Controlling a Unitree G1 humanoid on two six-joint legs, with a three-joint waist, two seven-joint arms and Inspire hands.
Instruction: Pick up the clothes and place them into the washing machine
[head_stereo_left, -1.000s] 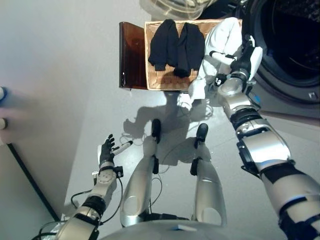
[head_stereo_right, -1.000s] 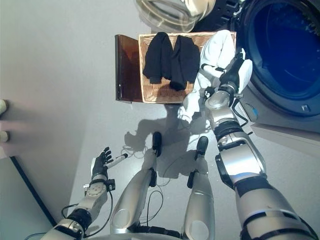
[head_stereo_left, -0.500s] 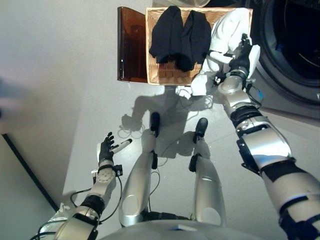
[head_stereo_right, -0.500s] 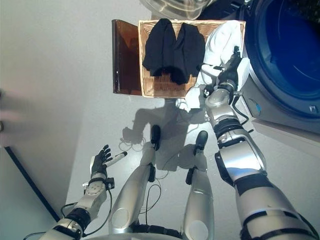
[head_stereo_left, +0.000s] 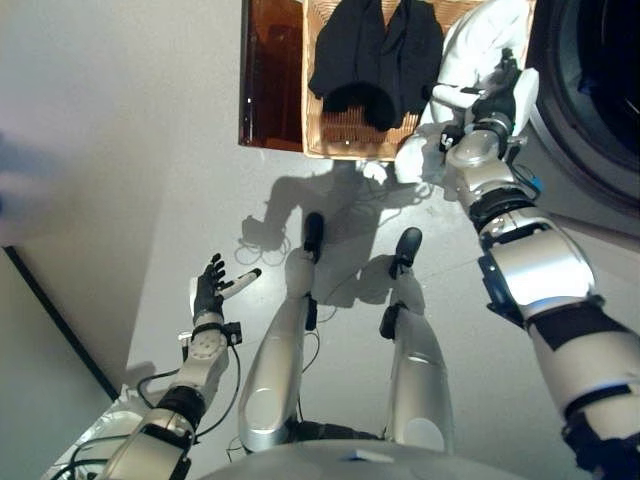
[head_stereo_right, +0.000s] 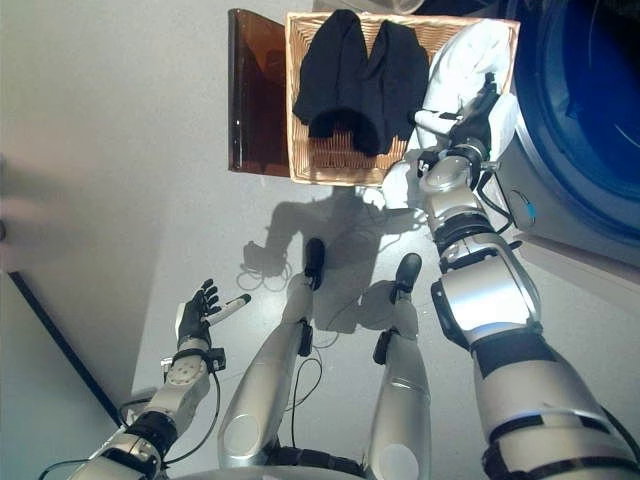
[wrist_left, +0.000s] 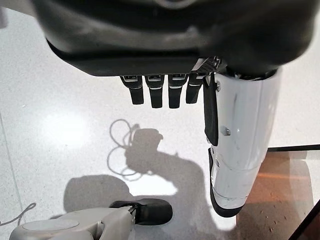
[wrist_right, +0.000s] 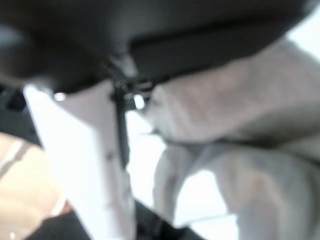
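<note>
Now the right hand (head_stereo_right: 468, 128) is open against the white garment (head_stereo_right: 462, 70) at the basket's (head_stereo_right: 345, 160) corner nearest the washer (head_stereo_right: 590, 130). The cloth lies in the basket, part of it trailing down over the basket's front edge toward the floor; its upper fold lies against the basket rim. That reads as the reach under way: the garment is not yet gripped, and the swing to the drum is still to come. The dark clothes (head_stereo_right: 360, 75) lie spread in the basket, untouched, so at least one more trip is likely.

Against a second ago, the whole view has slid: basket and washer sit higher and further right in the frame, which is the head moving, not the things. The hand stays open at the white cloth, with little real travel toward the drum.

The left hand (head_stereo_left: 209, 296) hangs low at the robot's side, fingers straight and holding nothing, as before.
</note>
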